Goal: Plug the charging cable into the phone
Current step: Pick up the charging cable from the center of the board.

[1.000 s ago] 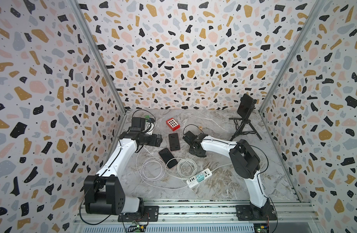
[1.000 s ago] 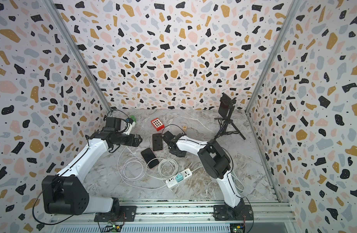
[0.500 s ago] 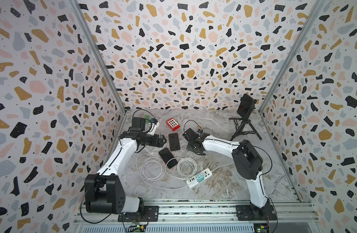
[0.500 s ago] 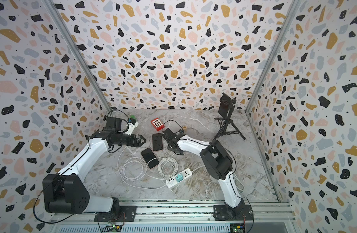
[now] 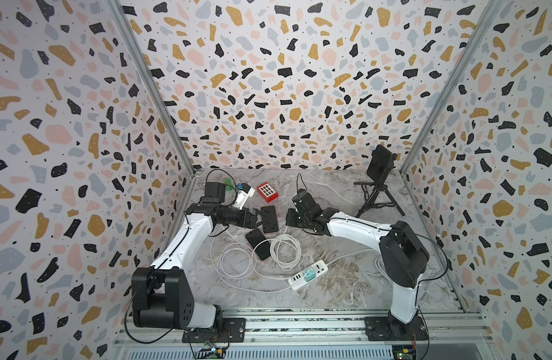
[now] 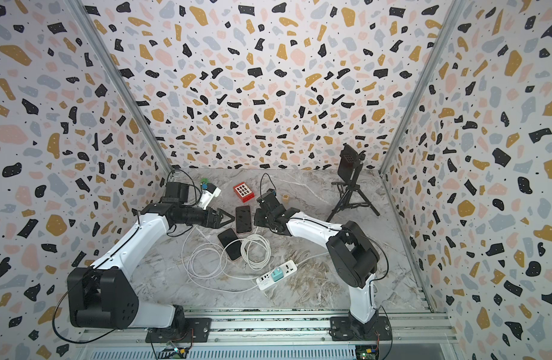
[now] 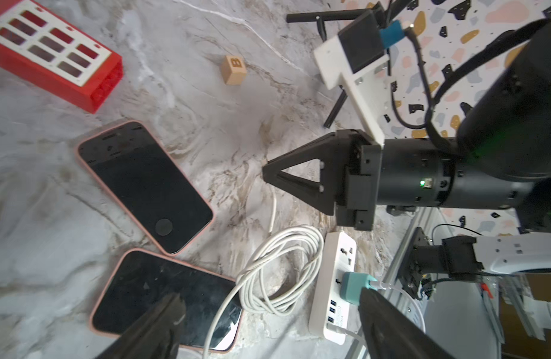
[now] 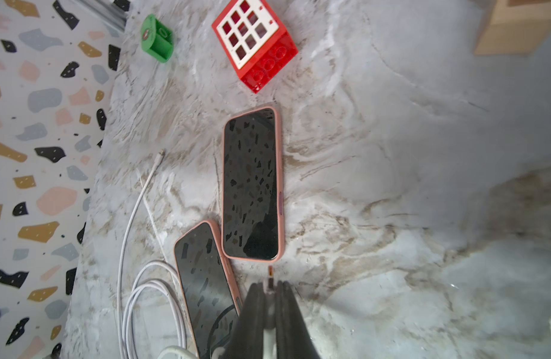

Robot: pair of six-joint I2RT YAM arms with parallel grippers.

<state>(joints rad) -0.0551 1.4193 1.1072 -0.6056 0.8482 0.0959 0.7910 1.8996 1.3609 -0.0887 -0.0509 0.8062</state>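
Observation:
Two dark-screened phones in pink cases lie mid-table: the upper phone point(image 5: 270, 219) point(image 6: 244, 219) point(image 8: 251, 183) and a lower one point(image 5: 258, 244) point(image 6: 230, 244). My right gripper point(image 8: 270, 287) point(image 5: 288, 218) point(image 6: 256, 219) is shut on the plug of the white charging cable point(image 8: 270, 273). The plug's tip points at the upper phone's near short end, a small gap away. The cable's coil point(image 5: 285, 252) point(image 7: 280, 267) lies beside the lower phone. My left gripper point(image 7: 269, 296) point(image 5: 262, 219) stands open and empty at the upper phone's left edge.
A white power strip point(image 5: 309, 274) with a teal charger point(image 7: 356, 287) lies near the front. A red block point(image 5: 267, 191), a wooden cube point(image 7: 233, 69) and a green piece point(image 8: 157, 39) sit behind the phones. A tripod with a phone point(image 5: 379, 184) stands back right. A loose cable end point(image 8: 160, 154) lies left.
My right gripper has shifted left with the plug, closer to the upper phone. My left gripper has moved right, up to that phone's left edge.

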